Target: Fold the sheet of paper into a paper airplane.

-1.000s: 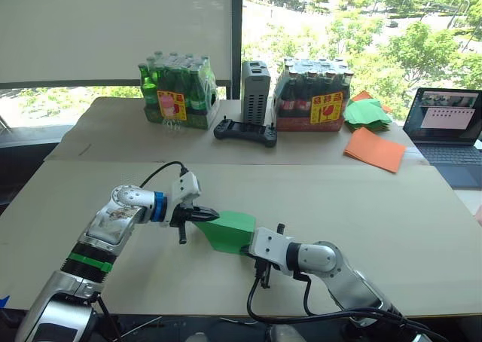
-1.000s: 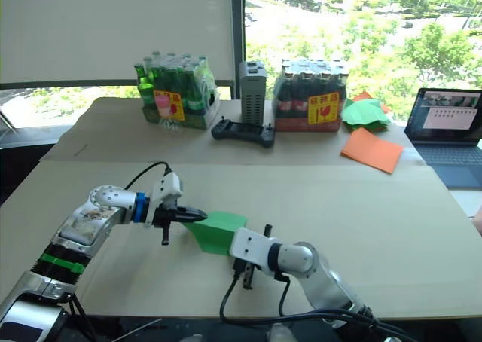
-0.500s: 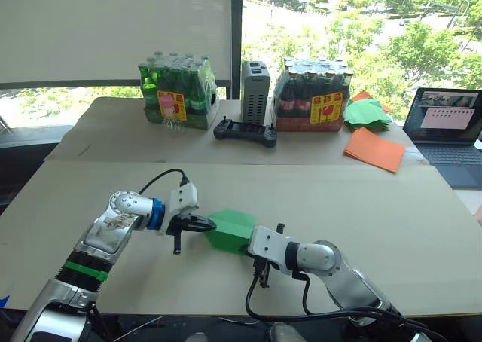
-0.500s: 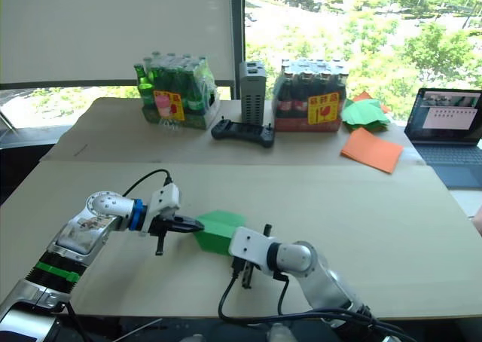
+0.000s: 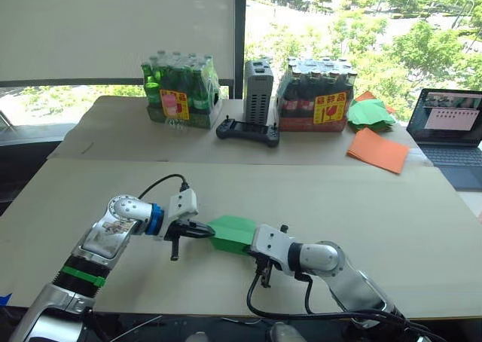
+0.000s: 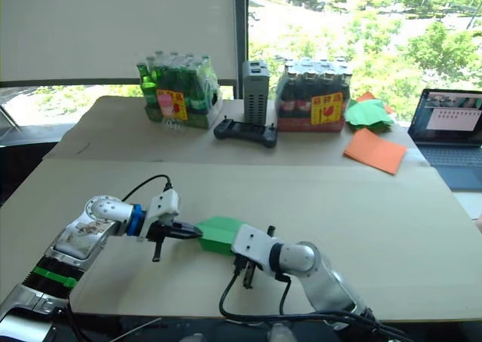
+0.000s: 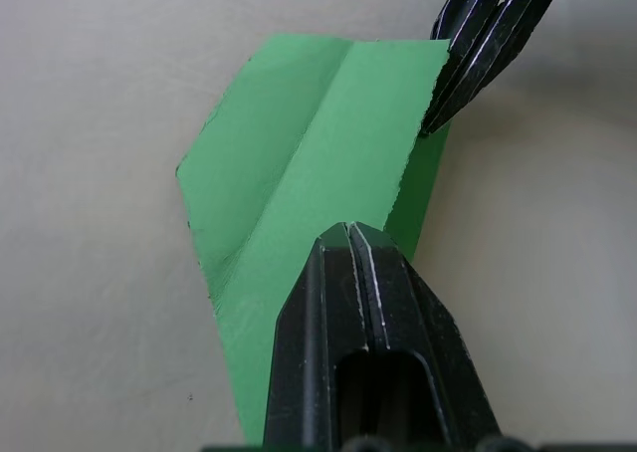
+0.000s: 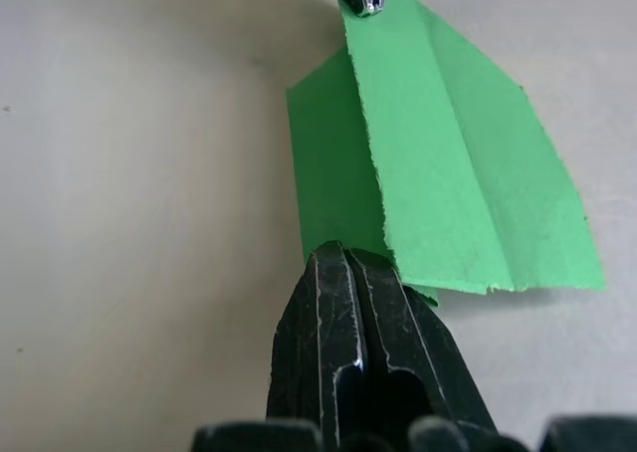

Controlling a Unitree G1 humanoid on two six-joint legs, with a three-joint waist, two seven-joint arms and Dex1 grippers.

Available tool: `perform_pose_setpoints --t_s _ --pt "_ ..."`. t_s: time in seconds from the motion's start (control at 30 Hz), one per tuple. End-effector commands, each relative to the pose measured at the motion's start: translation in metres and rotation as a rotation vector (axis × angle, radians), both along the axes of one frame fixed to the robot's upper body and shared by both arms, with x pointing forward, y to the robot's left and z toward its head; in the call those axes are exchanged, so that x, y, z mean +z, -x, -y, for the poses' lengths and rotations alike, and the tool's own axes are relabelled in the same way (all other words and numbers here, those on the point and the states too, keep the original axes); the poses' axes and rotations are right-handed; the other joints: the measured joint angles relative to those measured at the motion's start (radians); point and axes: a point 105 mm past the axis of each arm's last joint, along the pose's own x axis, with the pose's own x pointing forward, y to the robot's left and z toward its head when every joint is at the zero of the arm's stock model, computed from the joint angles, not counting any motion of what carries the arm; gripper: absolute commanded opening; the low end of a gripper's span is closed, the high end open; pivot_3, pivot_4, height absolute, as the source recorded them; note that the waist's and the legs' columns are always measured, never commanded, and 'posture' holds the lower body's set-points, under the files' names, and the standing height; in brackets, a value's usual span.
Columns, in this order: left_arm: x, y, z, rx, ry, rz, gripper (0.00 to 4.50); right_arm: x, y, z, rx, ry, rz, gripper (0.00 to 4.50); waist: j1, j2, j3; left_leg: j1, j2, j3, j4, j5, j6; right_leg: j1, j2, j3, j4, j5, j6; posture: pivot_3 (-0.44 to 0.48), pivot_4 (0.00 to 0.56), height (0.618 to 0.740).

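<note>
Big tan table [image 5: 376, 214], cardboard-looking top, a seam running across it with a second tabletop behind, set against a window with a pulled-down blind on the left and sunlit trees outside on the right. Paper airplane [image 5: 233, 233] sits low at the near-middle of the table, bright green, partly folded with a centre crease, held between both arms. Left gripper [image 5: 203, 230] comes in from the left, black fingers pressed together on the paper's left tip; left wrist view shows its closed tips over the green sheet. Right gripper [image 8: 343, 263] comes from the right, fingers closed tight, pinching the opposite edge of the paper. Back table: shrink-wrapped pack of green bottles [image 5: 179, 90] at left, grey box unit [image 5: 257, 92] upright in the middle, black handheld controller [image 5: 248, 132] lying in front of it, pack of dark bottles [image 5: 315, 95] to the right. Further right a heap of green folded papers [image 5: 369, 112], orange sheets [image 5: 376, 150] flat just in front, open laptop [image 5: 452, 123] at the far right edge.
</note>
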Motion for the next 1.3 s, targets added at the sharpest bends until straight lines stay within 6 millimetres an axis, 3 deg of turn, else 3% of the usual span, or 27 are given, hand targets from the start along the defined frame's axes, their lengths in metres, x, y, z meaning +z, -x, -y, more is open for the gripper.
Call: perform_pose_setpoints --t_s 0.03,0.2,0.43,0.67,1.3 --pt "0.002 0.002 0.007 -0.015 0.003 0.025 0.00 0.004 0.008 0.003 -0.021 -0.044 -0.051 0.04 0.001 0.000 0.000 -0.001 0.000 0.000 0.000 0.000 0.000 0.000 0.000 0.000 0.000 0.000 0.000 0.000 0.150 0.740" --pt "-0.003 0.008 0.008 -0.020 0.003 0.018 0.00 0.019 0.013 0.011 -0.052 -0.123 -0.104 0.04 -0.004 0.000 0.000 -0.001 0.000 0.000 0.000 0.000 0.000 -0.001 0.000 0.000 0.000 0.000 0.000 0.000 0.150 0.740" --pt "-0.001 0.014 0.014 -0.030 0.031 0.000 0.00 0.039 -0.005 0.023 -0.133 -0.233 -0.152 0.04 -0.004 0.000 0.000 -0.001 0.000 0.000 0.000 0.000 0.000 -0.001 0.000 0.000 0.000 0.000 0.000 0.000 0.150 0.740" --pt "-0.002 0.015 0.013 -0.018 0.026 -0.004 0.00 0.034 -0.039 0.031 -0.284 -0.295 -0.202 2.23 -0.004 0.000 0.000 -0.001 0.000 -0.001 0.000 0.000 0.000 -0.001 0.000 -0.001 0.001 0.000 0.000 0.000 0.150 0.740" --pt "-0.013 0.021 0.011 -0.003 0.016 -0.029 0.00 0.018 -0.049 0.022 -0.303 -0.437 -0.427 2.23 -0.005 0.000 0.000 -0.002 0.000 0.000 0.000 0.000 0.000 -0.002 0.000 0.000 0.001 0.000 0.000 0.000 0.150 0.740"
